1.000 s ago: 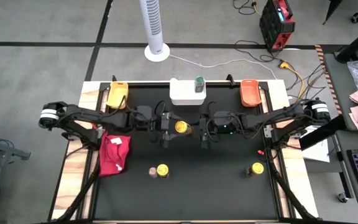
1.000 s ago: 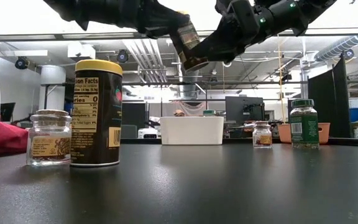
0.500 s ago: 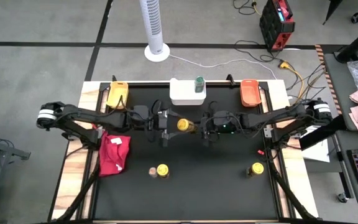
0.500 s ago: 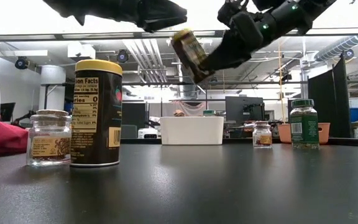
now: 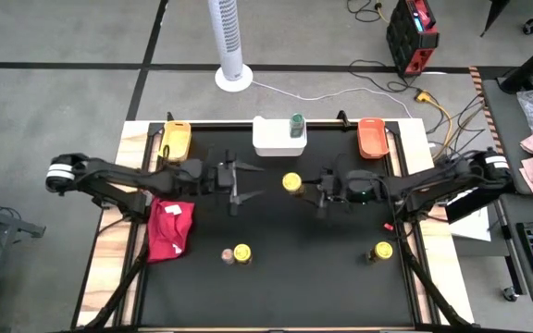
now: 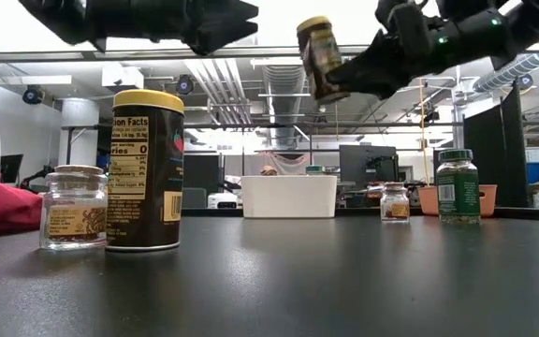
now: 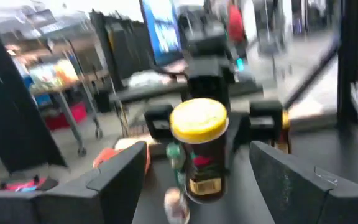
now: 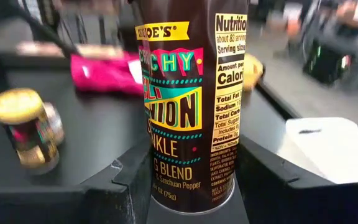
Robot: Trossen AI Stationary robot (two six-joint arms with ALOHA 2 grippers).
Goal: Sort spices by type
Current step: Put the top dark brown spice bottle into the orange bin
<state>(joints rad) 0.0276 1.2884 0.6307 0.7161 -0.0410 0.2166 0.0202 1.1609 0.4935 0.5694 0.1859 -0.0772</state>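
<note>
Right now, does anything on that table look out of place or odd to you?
Only one thing: a red cloth lies crumpled at the table's left edge, among tidy jars and trays. The yellow-lidded jar up in the air is not a mishap; the right gripper holds it by its base.

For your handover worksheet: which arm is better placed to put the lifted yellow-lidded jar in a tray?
Right. The right pincer already grips the yellow-lidded jar in the air; the left pincer is open, empty and apart from it.
</note>
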